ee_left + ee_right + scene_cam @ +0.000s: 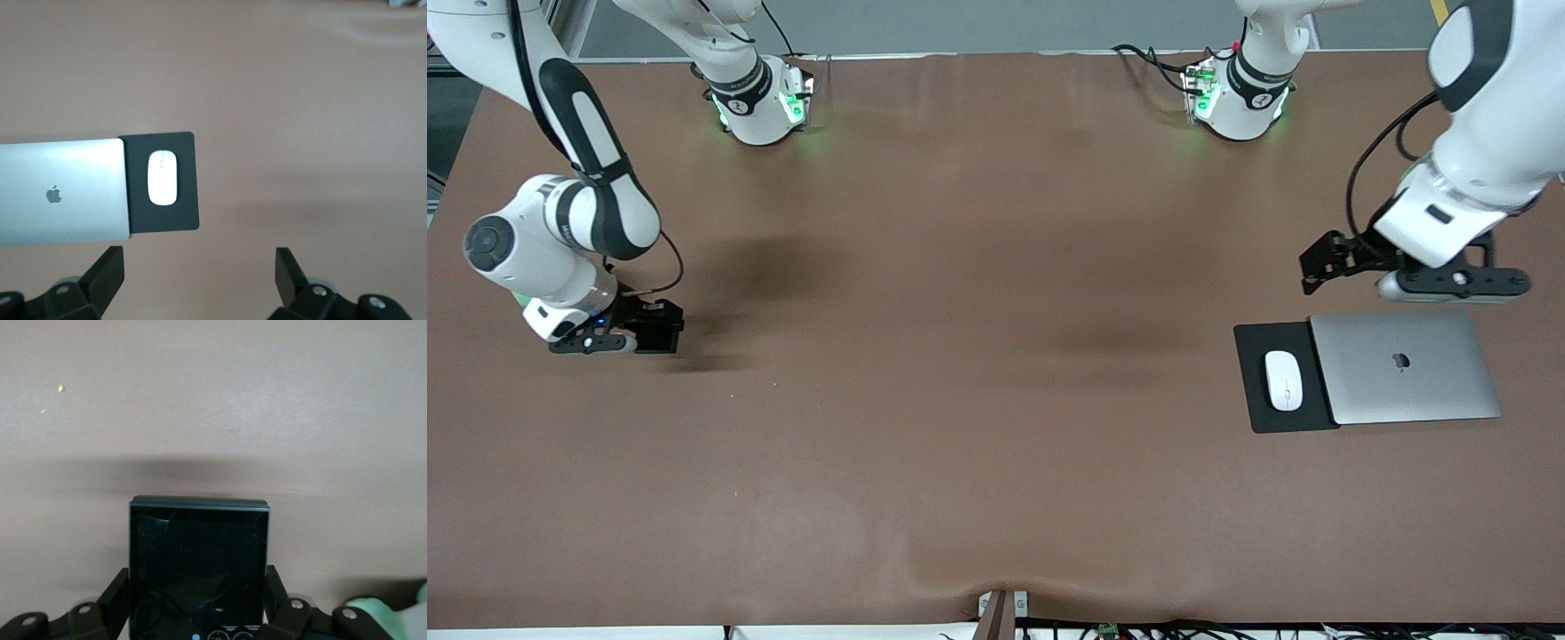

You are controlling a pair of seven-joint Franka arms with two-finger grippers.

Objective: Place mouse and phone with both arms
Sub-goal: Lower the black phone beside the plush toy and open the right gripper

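I saw 1 glossy white mouse on a black pad beside 1 silver laptop, at the left arm's end of the bench. Left pincer hung apart over bare bench nearby. Right pincer was clamped on 1 black phone at the right arm's end.

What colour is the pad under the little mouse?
Matte black, under the white mouse; the pad shows best in the left wrist view.
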